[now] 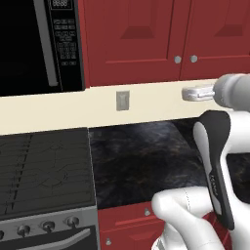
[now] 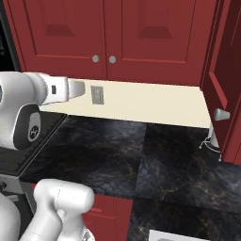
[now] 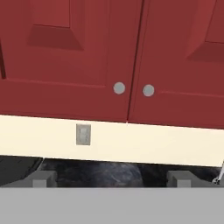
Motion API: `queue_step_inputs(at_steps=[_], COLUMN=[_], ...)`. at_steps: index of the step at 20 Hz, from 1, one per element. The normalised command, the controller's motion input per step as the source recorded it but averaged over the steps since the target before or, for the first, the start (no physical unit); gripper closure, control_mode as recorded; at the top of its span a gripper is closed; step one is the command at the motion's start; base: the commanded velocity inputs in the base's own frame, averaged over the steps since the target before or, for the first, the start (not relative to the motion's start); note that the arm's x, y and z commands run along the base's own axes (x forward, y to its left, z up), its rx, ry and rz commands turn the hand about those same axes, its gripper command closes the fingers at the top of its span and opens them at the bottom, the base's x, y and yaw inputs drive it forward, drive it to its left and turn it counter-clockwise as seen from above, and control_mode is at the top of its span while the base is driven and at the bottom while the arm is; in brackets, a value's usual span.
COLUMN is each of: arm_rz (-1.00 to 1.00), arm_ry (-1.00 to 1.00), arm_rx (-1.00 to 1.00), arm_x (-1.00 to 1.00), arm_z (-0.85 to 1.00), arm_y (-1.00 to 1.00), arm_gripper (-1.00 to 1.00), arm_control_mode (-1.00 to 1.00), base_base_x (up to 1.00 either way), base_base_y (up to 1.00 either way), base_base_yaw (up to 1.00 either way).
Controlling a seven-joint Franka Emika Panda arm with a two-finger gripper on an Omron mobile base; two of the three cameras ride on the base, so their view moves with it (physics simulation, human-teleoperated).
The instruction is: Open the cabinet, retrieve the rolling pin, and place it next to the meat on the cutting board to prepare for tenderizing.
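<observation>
- My end effector (image 3: 112, 179) hangs wide open, holding nothing, facing the shut cabinet (image 3: 65, 57).
- I'd pinch its round knob (image 3: 119, 88): small, hard, maybe slippery. The door looks stiff.

Even, bright, shadowless rendered light falls over the dark-red cabinet (image 3: 70, 57) doors and cream wall (image 3: 144, 142), with no evident source. The black marbled tabletop (image 1: 141, 161) stays dim, faintly veined, without glare. Edges look slightly soft, perhaps from low resolution.
</observation>
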Motion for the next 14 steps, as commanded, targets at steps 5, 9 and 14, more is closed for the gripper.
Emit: queue_step_inputs(at_steps=[5, 9, 14], arm_rz=[0.00, 0.00, 0.00], arm_ry=[-0.15, -0.15, -0.14], arm_rx=[0.00, 0.00, 0.00], arm_x=[0.01, 0.00, 0.00], arm_z=[0.04, 0.00, 0.00], arm_y=[0.00, 0.02, 0.01], arm_gripper=[-1.00, -1.00, -1.00], arm_control_mode=[-1.00, -1.00, -1.00], base_base_x=[0.00, 0.00, 0.00], base_base_y=[0.00, 0.00, 0.00], base_base_yaw=[0.00, 0.00, 0.00])
